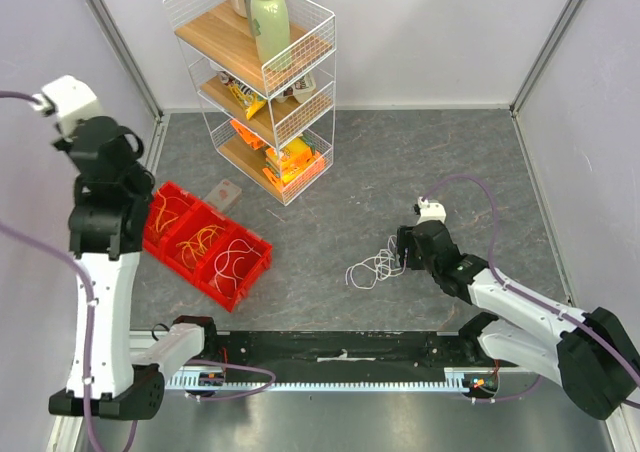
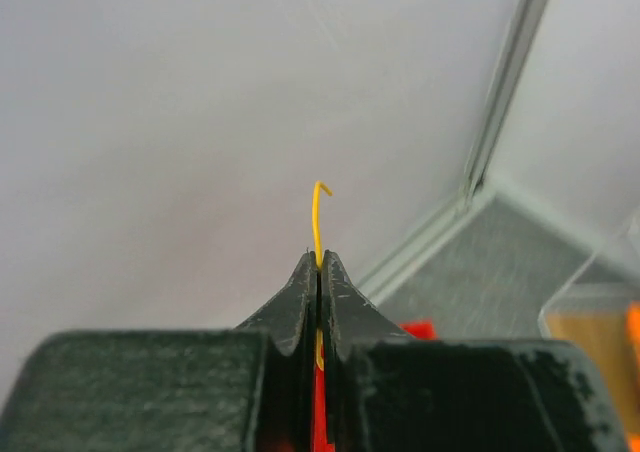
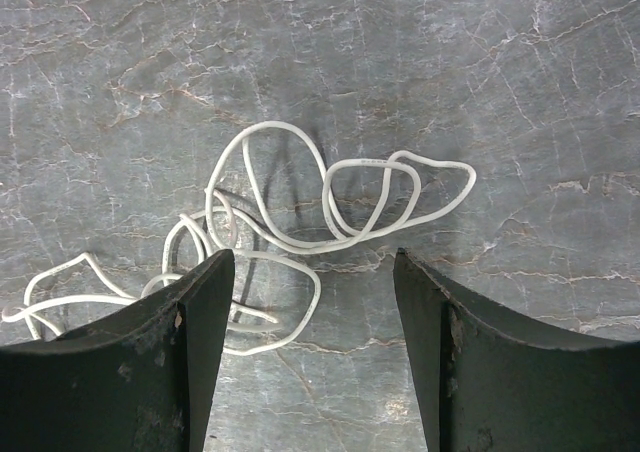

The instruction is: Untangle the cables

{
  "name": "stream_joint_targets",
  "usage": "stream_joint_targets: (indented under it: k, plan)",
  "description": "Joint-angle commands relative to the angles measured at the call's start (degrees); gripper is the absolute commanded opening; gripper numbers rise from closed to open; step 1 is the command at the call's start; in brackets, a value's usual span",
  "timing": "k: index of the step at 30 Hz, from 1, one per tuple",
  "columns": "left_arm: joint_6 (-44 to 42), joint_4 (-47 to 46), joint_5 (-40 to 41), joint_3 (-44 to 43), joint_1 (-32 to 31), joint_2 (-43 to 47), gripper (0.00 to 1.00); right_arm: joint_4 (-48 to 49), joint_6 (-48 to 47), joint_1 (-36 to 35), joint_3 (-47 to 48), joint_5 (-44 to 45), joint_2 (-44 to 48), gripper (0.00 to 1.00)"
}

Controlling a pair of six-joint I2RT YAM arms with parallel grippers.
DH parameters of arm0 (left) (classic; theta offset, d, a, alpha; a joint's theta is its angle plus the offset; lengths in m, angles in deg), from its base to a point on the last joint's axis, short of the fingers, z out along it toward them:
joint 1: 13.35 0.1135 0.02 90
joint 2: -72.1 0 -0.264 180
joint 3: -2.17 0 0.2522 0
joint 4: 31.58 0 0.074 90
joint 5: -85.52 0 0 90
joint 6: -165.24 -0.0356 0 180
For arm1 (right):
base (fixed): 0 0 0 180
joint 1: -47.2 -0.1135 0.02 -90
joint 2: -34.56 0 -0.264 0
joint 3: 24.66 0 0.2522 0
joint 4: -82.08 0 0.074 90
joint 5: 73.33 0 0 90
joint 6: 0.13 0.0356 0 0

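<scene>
A loose tangle of white cables (image 1: pixel 376 265) lies on the grey floor mat. In the right wrist view the white cables (image 3: pixel 300 207) lie just ahead of and partly between the fingers. My right gripper (image 1: pixel 404 253) (image 3: pixel 312 272) is open and empty, low over the near end of the tangle. My left gripper (image 1: pixel 127 144) (image 2: pixel 320 262) is raised high at the left, above the red bin. It is shut on a thin yellow cable (image 2: pixel 318 217), whose hooked end sticks out past the fingertips.
A red three-part bin (image 1: pixel 262 243) at the left holds orange, yellow and white cables. A white wire shelf (image 1: pixel 315 42) with bottles and snack packs stands at the back. A small clear packet (image 1: pixel 226 194) lies by the bin. Walls close three sides.
</scene>
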Motion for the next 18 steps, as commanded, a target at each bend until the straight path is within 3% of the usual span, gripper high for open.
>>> stream_joint_targets:
  k: [1,4,8,12,15,17,18]
  plan:
    - [-7.5,-10.6,9.2,-7.3,-0.1,1.9,0.02,2.1,-0.7,0.2,-0.9,-0.1,2.1,0.73]
    - [-8.7,-9.6,6.4,-8.6,-0.2,2.2,0.02,2.1,-0.7,0.2,-1.0,-0.3,2.4,0.73]
    - [-2.1,1.4,-8.7,-12.1,-0.1,2.3,0.02,2.3,-0.9,0.2,-0.9,-0.6,2.2,0.73]
    - [-1.8,3.1,-14.5,-11.7,-0.1,2.8,0.02,2.4,-0.9,0.2,-0.9,-0.8,2.1,0.73]
    - [-2.0,1.1,-23.3,-10.7,-0.2,4.5,0.02,2.5,-1.0,0.2,-0.9,-0.9,2.1,0.73]
    - [-4.7,8.2,-22.8,-15.4,-0.1,-0.5,0.02,2.4,-1.0,0.2,-0.9,-1.1,2.1,0.73]
    - [-6.1,12.4,-17.0,-17.2,-0.2,-4.0,0.02,2.5,-1.1,0.2,-1.0,-1.3,2.1,0.73]
